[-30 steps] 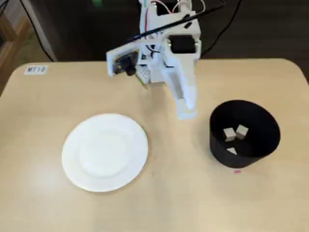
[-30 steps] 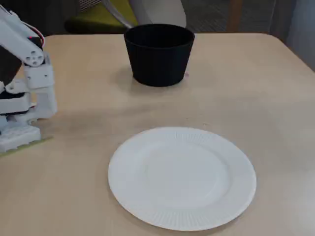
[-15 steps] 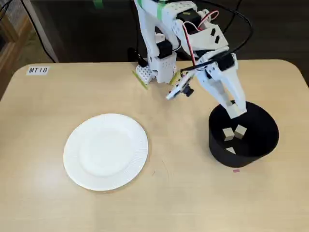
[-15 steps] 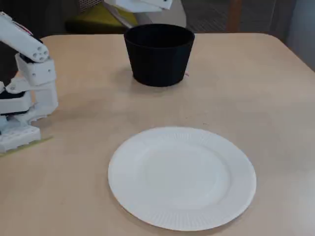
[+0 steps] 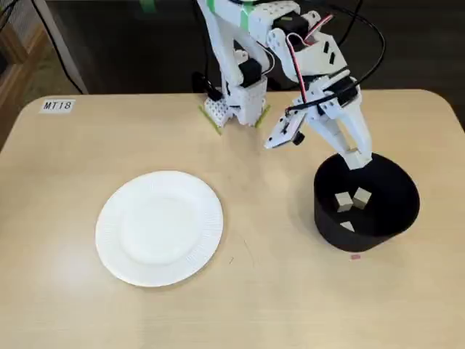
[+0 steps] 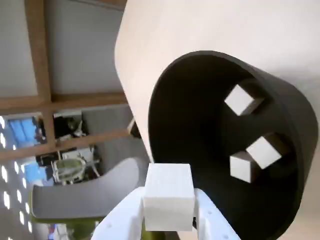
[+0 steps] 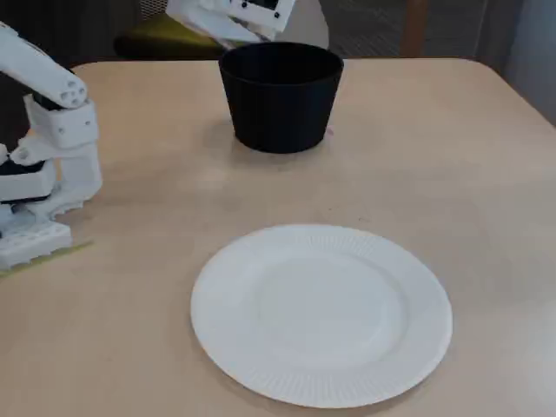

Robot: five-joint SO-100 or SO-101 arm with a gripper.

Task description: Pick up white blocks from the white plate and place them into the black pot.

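My gripper (image 5: pixel 355 157) hangs over the far rim of the black pot (image 5: pixel 330 224), shut on one white block (image 6: pixel 168 194). In the wrist view the block sits between the two white fingers (image 6: pixel 210 220), just outside the pot's rim (image 6: pixel 165 90). Three white blocks lie inside the pot (image 6: pixel 242 100) (image 6: pixel 265 150) (image 5: pixel 349 227). The white plate (image 5: pixel 160 227) lies at the left of the table with nothing on it. In the low fixed view the plate (image 7: pixel 321 313) is in front, the pot (image 7: pixel 280 100) behind it, and the gripper shows just above the pot at the top edge.
The arm's white base (image 5: pixel 236 102) stands at the back edge of the beige table (image 5: pixel 276 291); in the low fixed view it is at the left (image 7: pixel 39 200). A small label (image 5: pixel 57 105) is stuck at the back left corner.
The arm has swung out from beside its base to the pot. Over the last half second it shifted only slightly above the pot's rim.
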